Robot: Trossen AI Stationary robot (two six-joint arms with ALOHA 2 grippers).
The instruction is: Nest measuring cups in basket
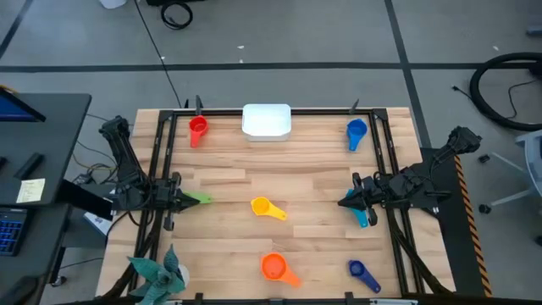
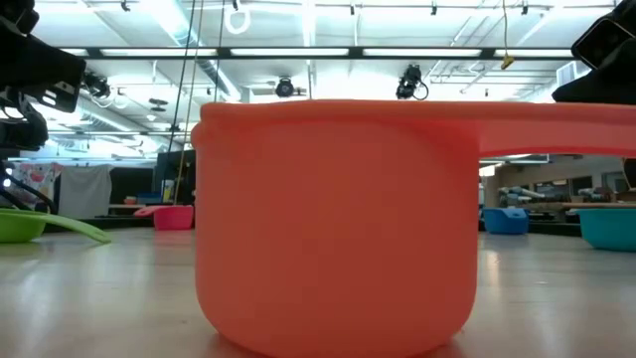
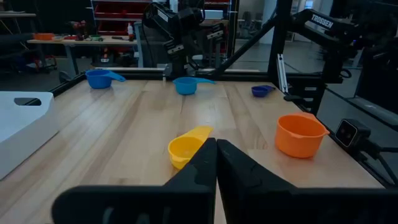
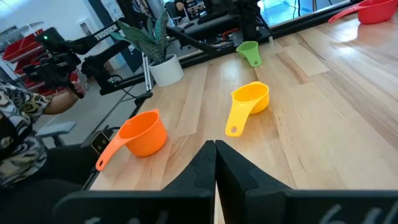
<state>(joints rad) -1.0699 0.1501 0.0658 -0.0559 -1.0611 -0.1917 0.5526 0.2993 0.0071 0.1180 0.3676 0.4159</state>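
Note:
The white basket [image 1: 267,120] stands at the table's far edge, in the middle. The measuring cups lie scattered on the wood: red [image 1: 198,129] far left, blue [image 1: 356,131] far right, yellow [image 1: 267,207] in the centre, orange [image 1: 275,268] near the front, filling the low view [image 2: 333,224], dark blue [image 1: 364,273] front right. The green one [image 1: 199,198] lies just off the tip of my left gripper [image 1: 179,201], and the light blue one [image 1: 364,216] lies below my right gripper [image 1: 345,202]. Both grippers are shut, level above the table, at its left and right edges.
A dark metal frame [image 1: 165,152] runs round the table's edges. A potted plant [image 1: 161,271] stands at the near left corner. A desk with a laptop [image 1: 17,169] is beyond the left edge. A person's patterned sleeve [image 4: 18,130] shows off the table's near side.

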